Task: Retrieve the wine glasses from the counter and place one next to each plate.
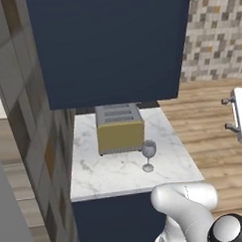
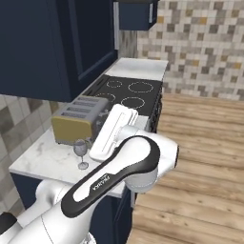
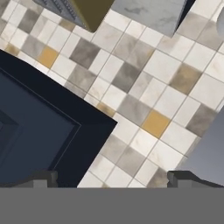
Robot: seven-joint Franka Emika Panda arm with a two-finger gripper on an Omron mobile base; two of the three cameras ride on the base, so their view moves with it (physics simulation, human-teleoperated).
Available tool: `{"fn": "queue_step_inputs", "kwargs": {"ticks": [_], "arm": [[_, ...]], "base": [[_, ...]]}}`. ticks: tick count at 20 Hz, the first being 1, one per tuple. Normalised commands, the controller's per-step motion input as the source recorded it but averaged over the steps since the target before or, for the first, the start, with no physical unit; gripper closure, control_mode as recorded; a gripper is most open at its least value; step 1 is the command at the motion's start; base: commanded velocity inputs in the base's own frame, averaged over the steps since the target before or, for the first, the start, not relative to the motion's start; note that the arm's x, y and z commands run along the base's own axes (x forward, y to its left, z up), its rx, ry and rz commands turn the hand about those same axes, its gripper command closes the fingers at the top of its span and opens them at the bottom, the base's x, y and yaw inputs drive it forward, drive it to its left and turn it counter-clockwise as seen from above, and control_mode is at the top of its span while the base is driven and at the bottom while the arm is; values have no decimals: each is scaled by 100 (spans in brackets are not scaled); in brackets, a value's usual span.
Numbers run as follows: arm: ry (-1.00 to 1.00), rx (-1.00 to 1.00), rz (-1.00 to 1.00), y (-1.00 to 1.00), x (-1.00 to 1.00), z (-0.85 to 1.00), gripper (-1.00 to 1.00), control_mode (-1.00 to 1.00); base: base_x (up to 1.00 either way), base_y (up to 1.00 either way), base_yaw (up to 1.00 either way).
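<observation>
Gripper (image 3: 112, 178), jaws wide, faces tiled wall (image 3: 144, 100); wine glass (image 1: 149, 155) stands beside toaster (image 1: 119, 128).

yellow toaster (image 1: 119, 129), black cooktop (image 2: 127, 94), wood floor (image 2: 200, 157)

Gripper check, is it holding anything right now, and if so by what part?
Nothing is held. In the hand view the gripper is open, its fingertips set wide apart with just wall tiles beyond them. The wine glass stands untouched on the counter.
</observation>
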Motion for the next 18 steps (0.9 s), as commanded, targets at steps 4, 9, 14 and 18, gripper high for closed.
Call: {"fn": "queue_step_inputs", "kwargs": {"ticks": [4,9,14,18], "arm": [[0,0,0,0,0,0,-100,100],[0,2,1,0,0,-5,-100,-100],[5,-1,1,0,3,-46,-100,-100],[7,-5,0,6,12,-69,-100,-100]], "base": [[0,0,7],[0,0,4],[0,0,0],[0,0,0]]}}
